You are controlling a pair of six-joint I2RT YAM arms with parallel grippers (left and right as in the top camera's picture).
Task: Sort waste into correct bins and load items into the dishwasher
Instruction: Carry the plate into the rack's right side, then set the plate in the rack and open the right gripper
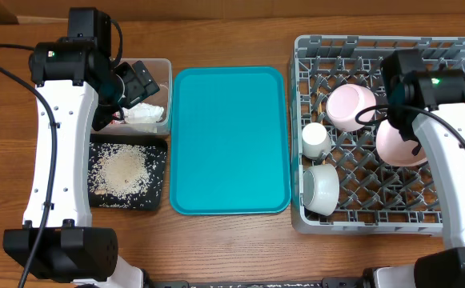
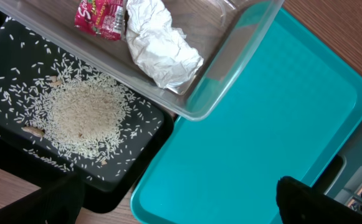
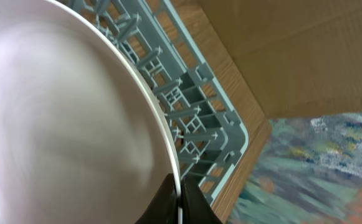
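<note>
My right gripper (image 3: 179, 202) is shut on the rim of the pale pink-white plate (image 3: 62, 118), holding it on edge over the grey dish rack (image 3: 199, 118). From overhead the plate (image 1: 396, 146) sits at the rack's right side, beside a pale pink bowl (image 1: 349, 106), a white cup (image 1: 315, 139) and a white bowl (image 1: 322, 188). My left gripper (image 2: 177, 208) hangs open and empty above the clear tub (image 2: 230, 68). The tub holds the crumpled foil (image 2: 159, 46) and the red wrapper (image 2: 100, 15). Rice (image 2: 84, 115) lies in the black tray (image 2: 137, 162).
The flat teal tray (image 1: 229, 140) lies between the bins and the dish rack (image 1: 360, 216), with nothing on it. Both arm bases stand at the table's front edge. Bare wood shows along the front and back edges.
</note>
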